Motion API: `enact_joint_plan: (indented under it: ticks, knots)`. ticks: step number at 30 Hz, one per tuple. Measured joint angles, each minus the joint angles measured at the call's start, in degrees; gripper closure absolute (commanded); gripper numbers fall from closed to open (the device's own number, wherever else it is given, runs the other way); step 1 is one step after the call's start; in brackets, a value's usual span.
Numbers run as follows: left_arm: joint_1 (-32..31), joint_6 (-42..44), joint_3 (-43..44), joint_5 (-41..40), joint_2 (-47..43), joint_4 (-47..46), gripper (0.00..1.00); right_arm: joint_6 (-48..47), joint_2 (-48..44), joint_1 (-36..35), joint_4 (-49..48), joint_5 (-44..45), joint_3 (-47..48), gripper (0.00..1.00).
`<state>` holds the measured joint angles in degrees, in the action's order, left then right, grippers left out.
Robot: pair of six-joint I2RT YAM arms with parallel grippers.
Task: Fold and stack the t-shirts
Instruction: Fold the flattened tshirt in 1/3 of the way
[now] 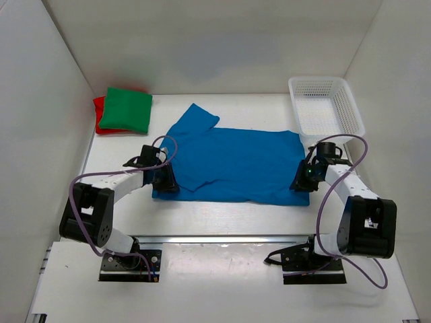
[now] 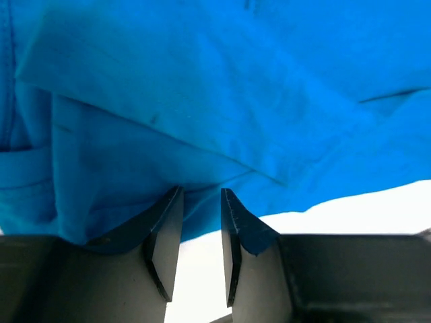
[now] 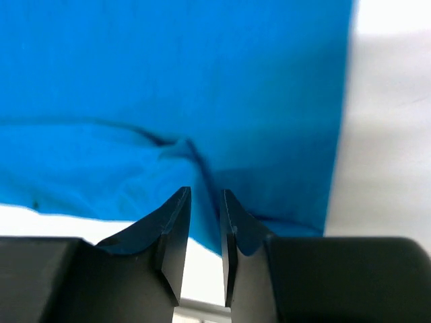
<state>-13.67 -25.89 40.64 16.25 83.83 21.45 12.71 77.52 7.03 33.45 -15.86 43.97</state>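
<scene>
Flanking blue shirt (image 1: 232, 165), partly folded on table (image 1: 222, 214), long axis left-right: left gripper (image 2: 202, 194) at near-left corner, right gripper (image 3: 206, 194) at near-right corner, equally close. Fingers narrowly parted on both, hem at tips, no pinch evident. Green shirt (image 1: 126, 108) folded atop red shirt (image 1: 99, 116), far left.

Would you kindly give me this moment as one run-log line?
blue t-shirt: partly folded | left tool: open at near-left corner | right tool: open at near-right corner | stack: green t-shirt on red t-shirt
</scene>
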Motion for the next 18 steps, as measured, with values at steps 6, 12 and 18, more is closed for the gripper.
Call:
enact_joint_plan:
  ticks: [6, 12, 18]
  knots:
    - [-0.28, 1.44, 0.02, -1.97, 1.09, -0.04, 0.70, -1.49, 0.09, -3.58, 2.32, -3.30, -0.81, 1.00]
    - [0.31, 3.80, 0.61, -5.49, 0.96, 1.64, 0.72, -1.97, -0.20, -6.45, 5.51, -4.11, -1.22, 1.00]
    - [1.44, 6.21, 1.31, -9.55, 0.61, 3.82, 0.73, -2.27, -3.52, -4.17, 7.32, -0.66, -1.99, 0.82]
